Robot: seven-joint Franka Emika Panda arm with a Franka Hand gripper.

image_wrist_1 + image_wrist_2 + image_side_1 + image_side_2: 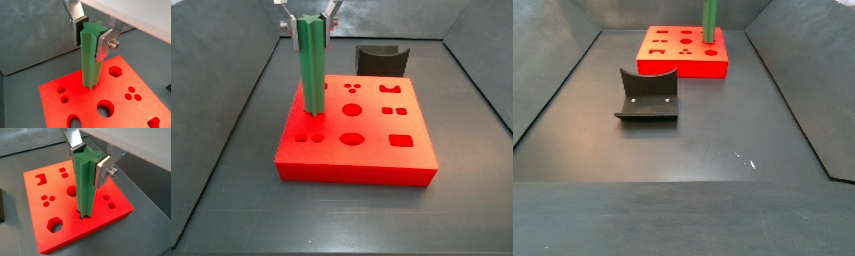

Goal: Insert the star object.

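The star object (pixel 89 60), a long green ridged peg, stands upright in my gripper (pixel 90 37). The silver fingers (pixel 101 47) are shut on its upper end, as both wrist views show (pixel 89 163). Its lower end (pixel 83 214) meets the top of the red block (pixel 73 230) among the shaped holes. I cannot tell how deep it sits. In a side view the peg (pixel 311 65) rises from the block's left part (pixel 374 125) under the gripper (pixel 309 18). In the other side view only the peg's lower part (pixel 711 20) shows on the block (pixel 680 68).
The dark fixture (pixel 381 58) stands on the floor beyond the block, and in a side view it sits in front of it (pixel 647 95). Grey walls enclose the dark floor (pixel 714 150). The block has several other holes, such as a round one (pixel 105 107).
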